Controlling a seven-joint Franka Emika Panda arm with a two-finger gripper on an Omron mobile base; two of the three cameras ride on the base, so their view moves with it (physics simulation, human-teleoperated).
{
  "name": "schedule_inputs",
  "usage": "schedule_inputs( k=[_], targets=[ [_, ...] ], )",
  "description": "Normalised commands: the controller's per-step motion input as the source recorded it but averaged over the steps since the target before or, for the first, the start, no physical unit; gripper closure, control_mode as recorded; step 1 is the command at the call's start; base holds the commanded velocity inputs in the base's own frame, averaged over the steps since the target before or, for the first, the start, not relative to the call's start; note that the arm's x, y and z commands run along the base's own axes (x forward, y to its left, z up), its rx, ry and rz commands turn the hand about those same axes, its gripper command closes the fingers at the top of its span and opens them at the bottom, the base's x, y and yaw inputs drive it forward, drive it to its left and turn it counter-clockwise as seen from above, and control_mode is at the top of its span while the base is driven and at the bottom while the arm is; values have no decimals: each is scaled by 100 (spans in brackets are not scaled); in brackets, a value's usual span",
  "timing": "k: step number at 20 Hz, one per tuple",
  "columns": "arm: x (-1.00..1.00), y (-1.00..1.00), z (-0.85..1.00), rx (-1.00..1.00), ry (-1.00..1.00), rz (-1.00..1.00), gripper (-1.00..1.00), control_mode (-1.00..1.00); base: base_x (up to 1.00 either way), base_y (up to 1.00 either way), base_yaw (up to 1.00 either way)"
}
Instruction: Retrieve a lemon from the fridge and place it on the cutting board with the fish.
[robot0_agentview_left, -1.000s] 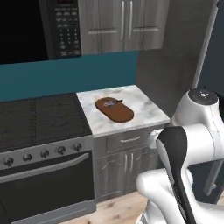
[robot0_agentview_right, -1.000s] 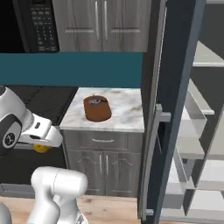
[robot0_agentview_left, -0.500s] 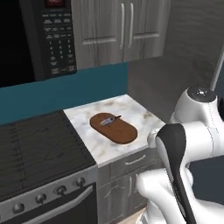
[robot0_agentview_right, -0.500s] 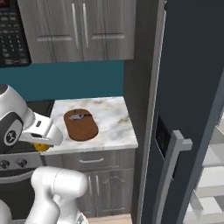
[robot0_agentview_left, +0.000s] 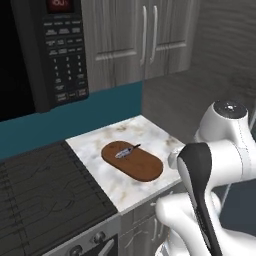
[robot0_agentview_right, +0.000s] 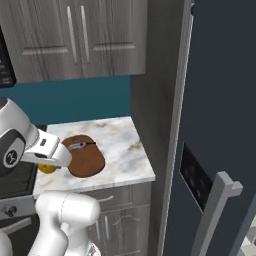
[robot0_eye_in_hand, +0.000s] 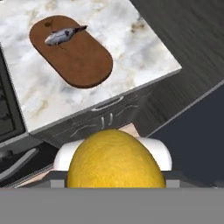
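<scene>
Carrying lemon (robot0_eye_in_hand: 116, 159) clamped in gripper (robot0_agentview_right: 46, 167), off desk (robot0_eye_in_hand: 135, 48) front edge. Cutting board (robot0_eye_in_hand: 72, 50) with fish (robot0_eye_in_hand: 63, 35) mid-desk. Next: advance over board's bare end, lower, release.

A black microwave (robot0_agentview_left: 50, 50) hangs above the dark stovetop (robot0_agentview_left: 45, 195) (beside grey cabinets (robot0_agentview_left: 145, 40)), left of the marble counter (robot0_agentview_left: 150, 135).

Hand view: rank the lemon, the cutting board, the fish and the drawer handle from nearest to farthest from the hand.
1. Lemon, held in the hand.
2. Drawer handle, on the cabinet front below the counter edge.
3. Cutting board, on the marble counter.
4. Fish, at the board's far end.
</scene>
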Motion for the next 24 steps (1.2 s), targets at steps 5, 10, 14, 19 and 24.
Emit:
schedule_inputs(
  k=[5, 10, 14, 19, 24],
  targets=[
    [0, 0, 0, 0, 0, 0, 100, 100, 40, 0, 7],
    [64, 0, -8, 2, 2, 18, 100, -100, 9, 0, 2],
    [82, 0, -41, 2, 11, 30, 100, -100, 0, 0, 0],
    [95, 8, -48, 0, 21, 25, 100, -100, 0, 0, 0],
    [94, 35, -66, -3, 21, 17, 100, -100, 0, 0, 0]
  ],
)
